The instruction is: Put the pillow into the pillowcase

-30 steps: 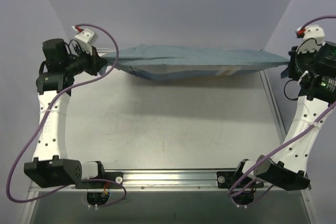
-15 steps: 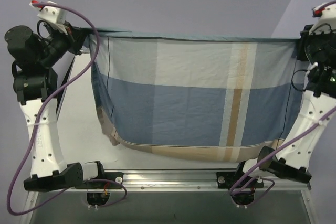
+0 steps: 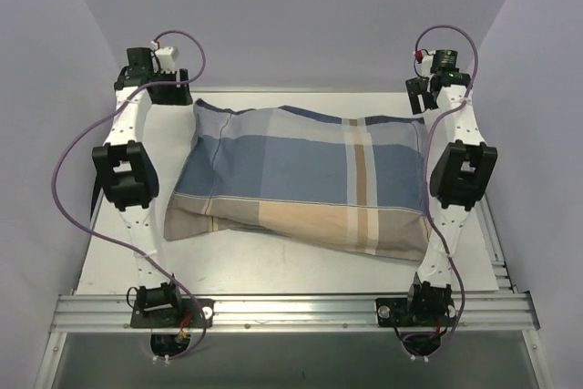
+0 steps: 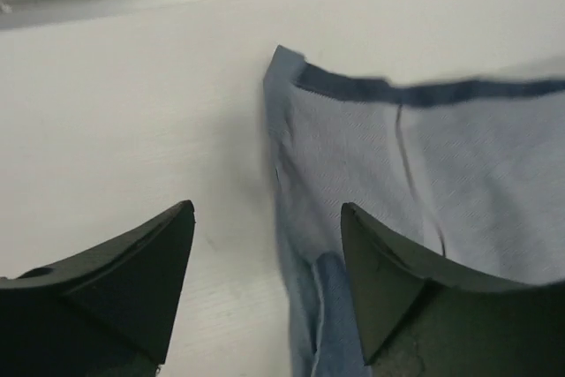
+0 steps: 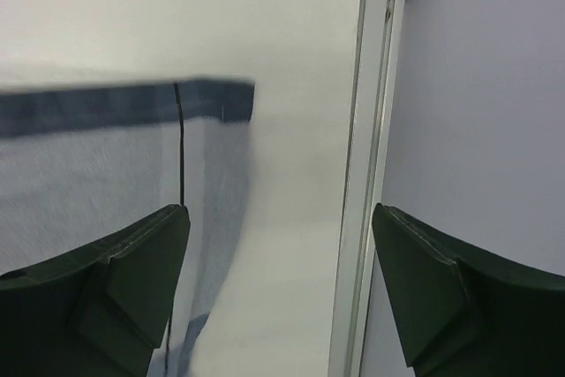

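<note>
Left gripper (image 4: 267, 218): jaws spread wide, nothing between them. It stood above the far left corner of the pillowcase (image 3: 301, 170), with one finger over the dark hem and the other over bare table (image 3: 301, 266).

Right gripper (image 5: 281, 214): jaws likewise spread wide and empty. It stood above the far right corner of the case, with the side rail (image 5: 353, 218) just beside it.

The pillowcase lay flat on the table between the two arms, plaid face up. It was flat and empty. The pillow itself was not visible. Judged from the lack of a bulge, it was not inside the case, and the task was still to be done.

Hazards from this state:
- The open end of the case could not be identified. Lifting by the closed end could keep the pillow from going in.
- The near left edge looked doubled over, so the cloth may be bunched there.
- A finger lowered onto the hem could snag the fabric and drag the case.
</note>
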Robot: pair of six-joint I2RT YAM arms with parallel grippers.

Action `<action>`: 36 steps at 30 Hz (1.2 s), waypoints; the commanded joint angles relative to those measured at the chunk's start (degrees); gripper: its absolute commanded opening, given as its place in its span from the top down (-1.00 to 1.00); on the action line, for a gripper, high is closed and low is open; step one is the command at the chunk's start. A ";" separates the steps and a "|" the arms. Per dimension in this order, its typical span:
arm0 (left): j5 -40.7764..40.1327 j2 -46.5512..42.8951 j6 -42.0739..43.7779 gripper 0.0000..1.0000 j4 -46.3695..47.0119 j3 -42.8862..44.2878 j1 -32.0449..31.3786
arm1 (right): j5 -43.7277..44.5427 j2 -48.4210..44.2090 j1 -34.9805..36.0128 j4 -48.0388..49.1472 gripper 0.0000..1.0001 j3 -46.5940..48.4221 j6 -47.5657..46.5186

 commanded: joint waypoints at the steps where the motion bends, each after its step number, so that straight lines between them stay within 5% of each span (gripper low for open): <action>1: -6.86 -5.25 3.35 -0.62 -8.20 7.72 2.46 | 6.78 -6.74 -1.98 -5.67 -0.76 3.54 -1.29; 4: -3.52 -12.10 5.55 -0.68 -8.98 0.96 3.86 | 2.74 -15.44 -2.25 -7.94 -0.79 -5.08 -3.66; 10: 6.14 -29.76 14.07 -0.68 -14.33 -28.47 5.89 | -10.35 -29.77 0.65 -25.69 -0.78 -17.48 -4.02; 14: 6.34 -38.73 21.27 -0.68 -19.44 -45.44 6.33 | -16.33 -37.23 5.13 -35.36 -0.78 -30.82 -3.93; 19: 4.39 -44.19 25.50 -0.62 -19.62 -62.14 6.68 | -19.24 -42.52 7.07 -36.26 -0.78 -43.50 -0.69; 22: 8.61 -48.85 29.80 -0.66 -21.02 -66.20 5.89 | -20.47 -44.89 7.07 -36.61 -0.78 -48.68 0.63; 24: 8.71 -52.01 31.13 -0.95 -22.25 -67.35 3.53 | -21.18 -46.65 7.07 -36.17 -0.83 -50.89 2.13; 30: 0.63 -54.66 24.55 -0.95 -18.49 -69.73 -2.01 | -21.53 -50.26 6.01 -32.83 -0.99 -57.31 6.26; 36: 1.15 -55.89 20.33 -0.95 -15.94 -67.19 -2.99 | -22.05 -52.90 3.47 -30.63 -1.00 -60.30 8.37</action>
